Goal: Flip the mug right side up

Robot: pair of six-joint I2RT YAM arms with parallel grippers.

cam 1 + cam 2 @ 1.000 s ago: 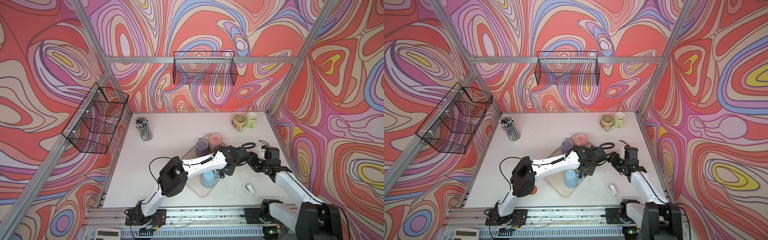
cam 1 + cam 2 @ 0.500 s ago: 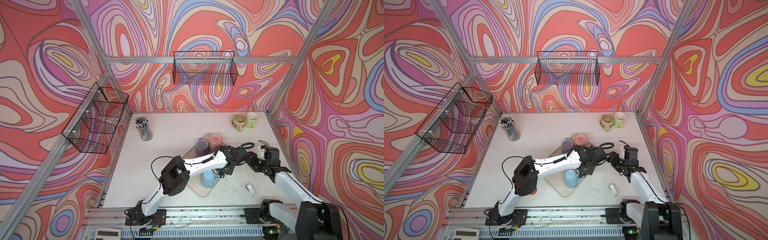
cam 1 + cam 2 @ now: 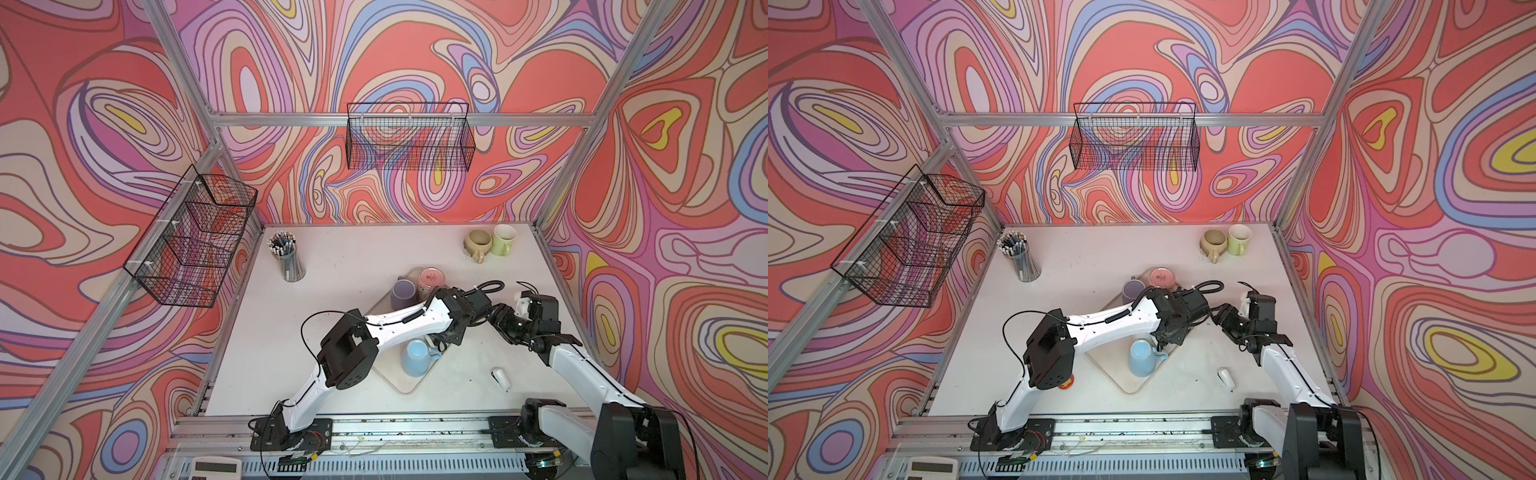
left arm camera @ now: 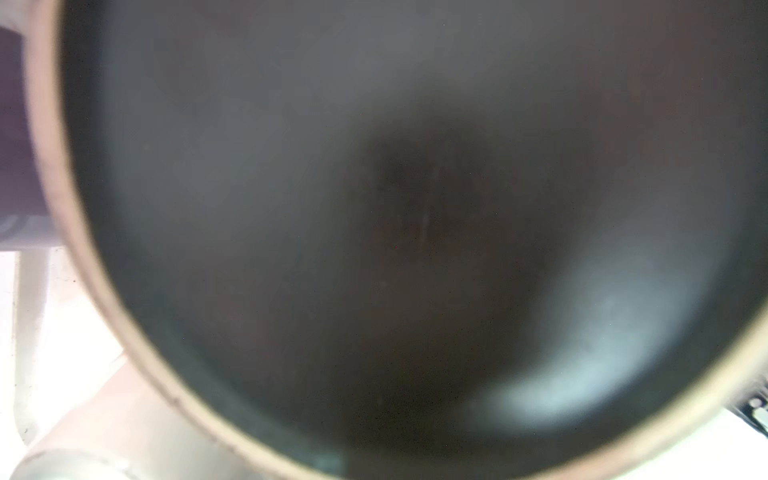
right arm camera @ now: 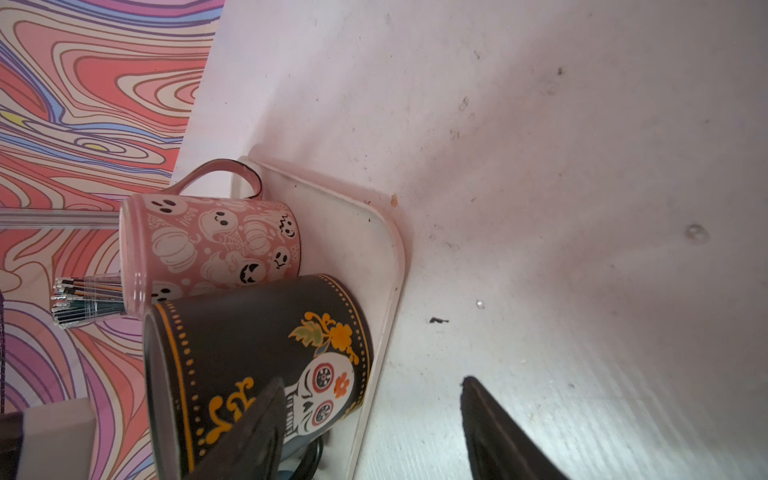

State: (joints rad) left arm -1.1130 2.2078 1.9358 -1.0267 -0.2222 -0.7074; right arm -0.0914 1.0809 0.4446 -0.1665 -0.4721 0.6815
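Observation:
A black mug (image 5: 249,353) painted with a skull stands mouth down on the white tray (image 5: 386,249). In both top views it is hidden under my left gripper (image 3: 451,330) (image 3: 1173,330), which hangs right over it. The mug's dark base (image 4: 374,208) fills the left wrist view, so the jaws do not show there. My right gripper (image 5: 374,415) (image 3: 505,322) is open just beside the mug at the tray's edge. One finger (image 5: 257,428) is in front of the mug's wall and nothing is held.
On the tray (image 3: 405,384) also stand a pink ghost mug (image 5: 208,245) (image 3: 431,277), a purple mug (image 3: 402,293) and a blue mug (image 3: 415,357). Beige (image 3: 478,243) and green (image 3: 504,239) mugs stand at the back right. A pen cup (image 3: 286,257) is at the back left, a small white object (image 3: 500,378) at the front right.

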